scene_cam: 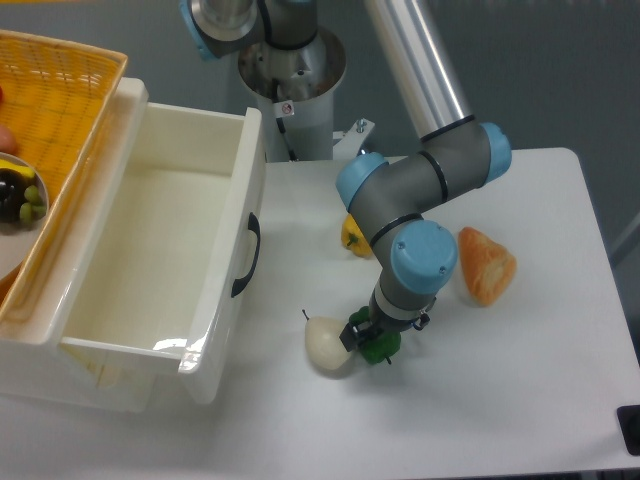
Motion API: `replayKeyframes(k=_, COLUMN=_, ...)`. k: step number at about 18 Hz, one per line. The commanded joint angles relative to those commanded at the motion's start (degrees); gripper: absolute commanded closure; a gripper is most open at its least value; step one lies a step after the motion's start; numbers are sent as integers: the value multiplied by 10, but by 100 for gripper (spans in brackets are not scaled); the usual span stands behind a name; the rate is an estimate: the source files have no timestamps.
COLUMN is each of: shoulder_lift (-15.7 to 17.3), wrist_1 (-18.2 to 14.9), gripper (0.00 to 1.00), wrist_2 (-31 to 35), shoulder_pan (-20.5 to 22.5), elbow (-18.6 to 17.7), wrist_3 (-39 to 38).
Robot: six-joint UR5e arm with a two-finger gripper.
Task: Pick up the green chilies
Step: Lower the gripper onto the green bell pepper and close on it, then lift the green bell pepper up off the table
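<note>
The pincer (372, 335) is reaching straight down onto the counter (520, 400), and the green chilies (380, 347) are sitting directly beneath it, a large part of their glossy green showing below the wrist. The fingers are spread, not pinching the green chilies, though the arm's blue-capped wrist is partly covering them from above. Just beside the pincer, touching or nearly touching the green toy, a white pear-shaped item (327, 345) is lying with a thin dark stem. Behind the pincer, a yellow pepper (353, 236) is peeking out, mostly hidden by the arm. On the other side an orange bread-like piece (487, 265) is resting near the wrist. Well apart, a white open drawer (160, 260) is standing, with an orange basket (55, 110) cut off by the frame edge
</note>
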Motion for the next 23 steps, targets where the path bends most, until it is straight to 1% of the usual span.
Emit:
replayKeyframes(k=9, shoulder_lift=-6, wrist_1=0, gripper=0, wrist_2=1, shoulder_pan=0, elbow=2, wrist_3=1)
replayKeyframes(k=10, shoulder_lift=-6, wrist_1=0, gripper=3, wrist_2=1, shoulder_pan=0, elbow=1, wrist_3=1)
replayKeyframes(k=11, shoulder_lift=-7, wrist_1=0, gripper=6, wrist_2=1, shoulder_pan=0, elbow=1, wrist_3=1)
replayKeyframes(k=12, shoulder_lift=-6, wrist_1=0, gripper=22, wrist_2=1, shoulder_pan=0, elbow=1, wrist_3=1)
replayKeyframes(k=13, shoulder_lift=-6, wrist_1=0, gripper=33, wrist_2=1, shoulder_pan=0, elbow=1, wrist_3=1)
replayKeyframes(k=15, shoulder_lift=-6, wrist_1=0, gripper=48, wrist_2=1, shoulder_pan=0, elbow=1, wrist_3=0)
replayKeyframes(k=17, shoulder_lift=-6, wrist_1=0, gripper=52, wrist_2=1, shoulder_pan=0, elbow=1, wrist_3=1)
replayKeyframes(k=20, shoulder_lift=-4, wrist_1=0, gripper=53, wrist_2=0, shoulder_pan=1, elbow=2, wrist_3=1)
replayKeyframes(k=21, shoulder_lift=-4, wrist_1=0, gripper=56, wrist_2=0, shoulder_pan=0, elbow=3, wrist_3=2)
replayKeyframes(k=23, shoulder_lift=0, wrist_1=0, gripper=57, wrist_2=0, shoulder_pan=2, elbow=4, wrist_3=3)
